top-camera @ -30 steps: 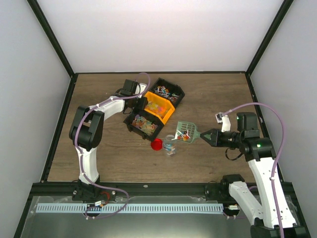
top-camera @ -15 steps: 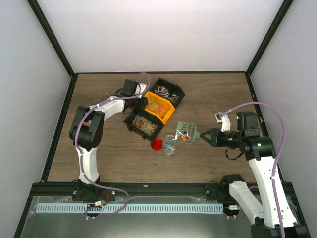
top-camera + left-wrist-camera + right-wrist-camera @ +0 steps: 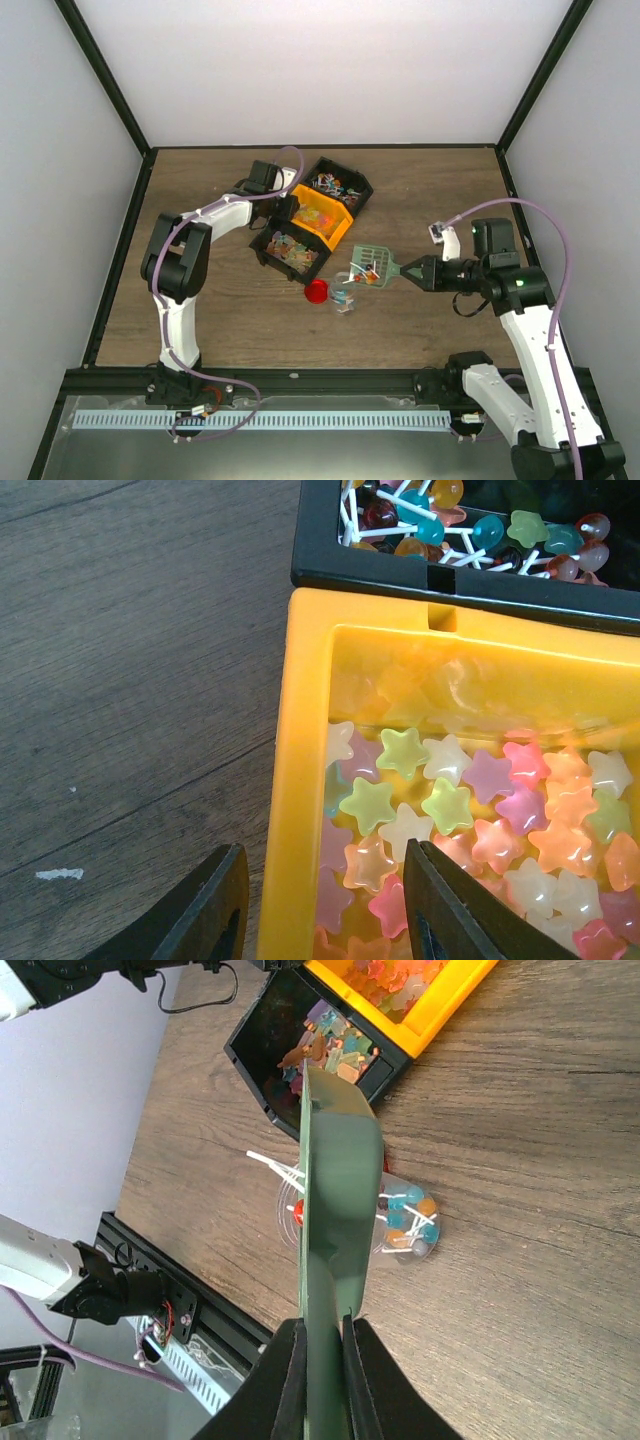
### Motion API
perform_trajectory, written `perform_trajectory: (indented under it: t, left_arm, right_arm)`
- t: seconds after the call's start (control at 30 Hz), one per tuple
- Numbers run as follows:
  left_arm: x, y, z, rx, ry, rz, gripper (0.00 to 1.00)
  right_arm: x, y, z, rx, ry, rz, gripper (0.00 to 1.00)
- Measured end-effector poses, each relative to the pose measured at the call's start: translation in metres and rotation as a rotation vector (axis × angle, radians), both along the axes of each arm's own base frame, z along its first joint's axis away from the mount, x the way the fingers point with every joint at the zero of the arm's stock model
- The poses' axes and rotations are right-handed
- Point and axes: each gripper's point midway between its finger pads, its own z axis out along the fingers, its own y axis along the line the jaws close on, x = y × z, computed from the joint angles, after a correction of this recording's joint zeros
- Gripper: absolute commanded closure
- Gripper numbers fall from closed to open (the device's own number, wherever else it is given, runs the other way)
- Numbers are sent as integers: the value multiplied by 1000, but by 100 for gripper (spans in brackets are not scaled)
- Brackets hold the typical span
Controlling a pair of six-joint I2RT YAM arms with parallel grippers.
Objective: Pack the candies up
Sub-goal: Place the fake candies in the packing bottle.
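The right fingers (image 3: pixel 285 1375) are closed on the handle of a green slotted plastic scoop (image 3: pixel 335 1190), which appears edge-on in the wrist view. Its long axis runs straight out from the fingertips toward a black plastic bin (image 3: pixel 250 1065) of mixed sweets. The scoop hangs over a small clear jar (image 3: pixel 418 1248) that rests on the brown wooden desk (image 3: pixel 520 1160) just ahead of the fingertips. The candies (image 3: pixel 405 1220), tiny multicoloured sweets on thin white sticks, lie partly in the jar. Several sticks project sideways from under the scoop, crosswise to its axis, and the overhead view shows more in the scoop's bowl. A round red lid (image 3: pixel 317 291) lies just beside the jar, on the side away from the fingers. Bare wood extends to the right of the jar. The left fingers (image 3: pixel 215 915) stand apart, straddling a side wall of a yellow plastic bin (image 3: pixel 300 730). One is outside over bare desk; the other is inside above pastel star-shaped sweets (image 3: pixel 400 750), with a gap showing on the inner side. Beyond that bin's far wall, a second black bin (image 3: pixel 400 575) holds more stick sweets, their stems pointing every way.
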Motion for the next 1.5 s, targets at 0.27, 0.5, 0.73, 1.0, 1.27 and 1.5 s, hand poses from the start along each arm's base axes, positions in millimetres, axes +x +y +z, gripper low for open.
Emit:
perform_trajectory:
  t: [0.27,0.5,0.73,1.0,1.27,1.5]
  left_arm:
    - [0,0,0,0,0,0,56]
    - [0,0,0,0,0,0,56]
    - [0,0,0,-1,0,1,56]
    - [0,0,0,-1,0,1,56]
    - [1,0,-1,-1,-1,1,56]
    - [3,-1,-1,-5,-8,1,56]
  right_arm:
    - [-3,3,-4,-13,15,25,99]
    - [-4,5,-5,-40,25,39,99]
    - [-2,4,-1,-66,12,33,99]
    - [-5,4,-3,-80,27,37,99]
    - [-1,4,2,-105,21,38,99]
    - [2,4,1,-132,31,38,99]
